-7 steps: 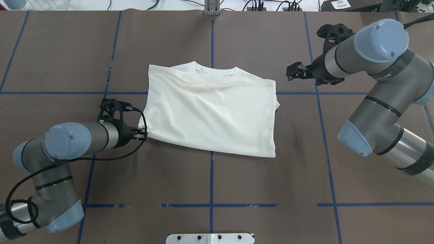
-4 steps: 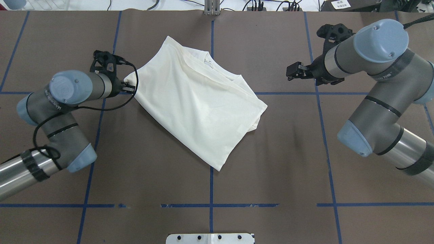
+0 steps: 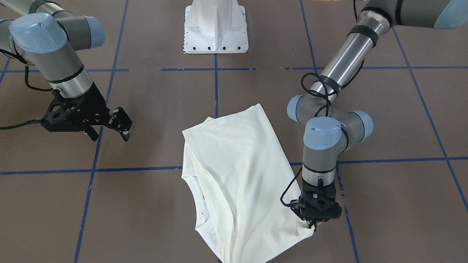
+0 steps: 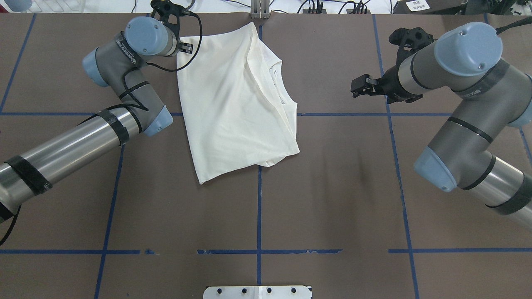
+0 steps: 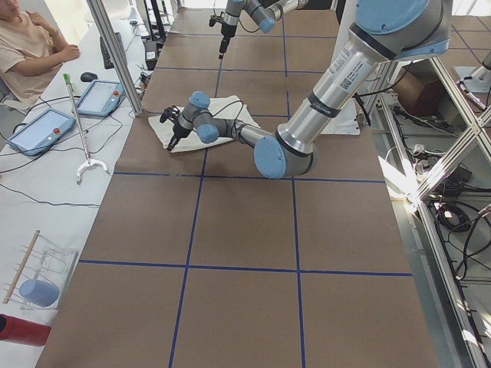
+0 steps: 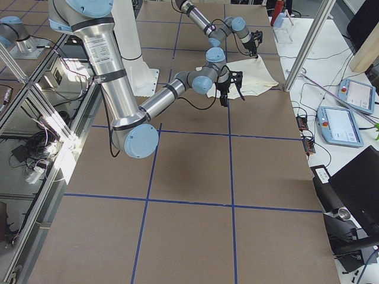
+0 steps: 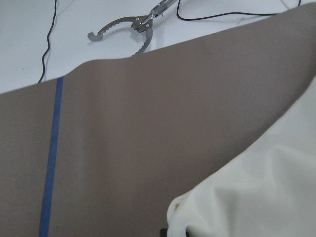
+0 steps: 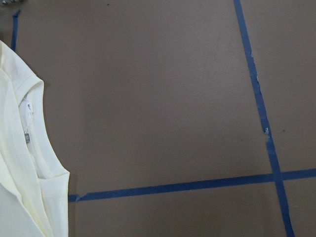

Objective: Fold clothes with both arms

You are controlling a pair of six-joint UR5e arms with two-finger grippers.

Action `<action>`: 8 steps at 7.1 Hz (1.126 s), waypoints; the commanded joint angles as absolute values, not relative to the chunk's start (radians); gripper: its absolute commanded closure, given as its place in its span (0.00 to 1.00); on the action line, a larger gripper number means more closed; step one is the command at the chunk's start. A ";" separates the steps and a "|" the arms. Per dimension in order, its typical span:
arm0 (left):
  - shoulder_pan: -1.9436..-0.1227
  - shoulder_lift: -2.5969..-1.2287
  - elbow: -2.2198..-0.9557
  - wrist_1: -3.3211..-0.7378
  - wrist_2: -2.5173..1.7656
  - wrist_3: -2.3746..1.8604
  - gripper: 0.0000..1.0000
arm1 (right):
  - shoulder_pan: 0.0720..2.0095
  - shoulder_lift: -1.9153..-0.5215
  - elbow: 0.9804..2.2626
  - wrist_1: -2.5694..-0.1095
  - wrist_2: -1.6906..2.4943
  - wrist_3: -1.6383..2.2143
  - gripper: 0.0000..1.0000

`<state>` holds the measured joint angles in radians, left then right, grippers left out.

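The clothes are one cream shirt [image 4: 232, 112], folded and plain side up, lying on the brown table with its collar [image 4: 279, 79] turned toward the right arm. My left gripper [image 4: 188, 46] is at the table's far edge, shut on the shirt's far left corner; the front view shows that left gripper [image 3: 313, 223] pinching the corner of the shirt [image 3: 237, 175]. Cream cloth [image 7: 266, 187] fills the lower right of the left wrist view. My right gripper [image 4: 358, 89] hovers open, clear of the shirt, also seen as the right gripper [image 3: 122, 128] in front. The collar [image 8: 29, 148] shows in the right wrist view.
Blue tape lines [image 4: 259, 207] cross the brown table. The white pedestal base [image 3: 215, 29] stands at the robot's side. Beyond the far edge lie a metal grabber tool [image 7: 133, 27], cables and tablets [image 5: 100, 96], and a seated person [image 5: 31, 46] is there.
My left gripper has swept from the near left to the far edge, dragging the shirt's corner. The shirt has turned clockwise, its collar now facing right. The right arm has stayed put.
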<state>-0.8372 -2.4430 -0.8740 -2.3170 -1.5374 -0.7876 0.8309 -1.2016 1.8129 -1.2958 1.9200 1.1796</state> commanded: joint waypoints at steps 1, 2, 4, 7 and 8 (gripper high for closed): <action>-0.880 -2.346 -0.978 -2.403 -1.615 -0.697 0.00 | 0.810 -1.146 1.790 -1.299 1.910 1.203 0.00; -0.918 -2.282 -1.065 -2.411 -1.770 -0.668 0.00 | 0.778 -1.076 1.728 -1.295 1.887 1.315 0.03; -0.922 -2.197 -1.196 -2.413 -1.815 -0.673 0.00 | 0.703 -0.906 1.547 -1.289 1.758 1.480 0.31; -0.914 -2.195 -1.197 -2.416 -1.816 -0.681 0.00 | 0.612 -0.841 1.474 -1.292 1.666 1.491 0.35; -0.914 -2.195 -1.195 -2.416 -1.815 -0.681 0.00 | 0.583 -0.841 1.468 -1.292 1.648 1.499 0.36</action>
<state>-0.9153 -2.1959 -1.1950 -2.4157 -1.8153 -0.6806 0.6208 -0.8463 1.4787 -1.2914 1.6754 1.4905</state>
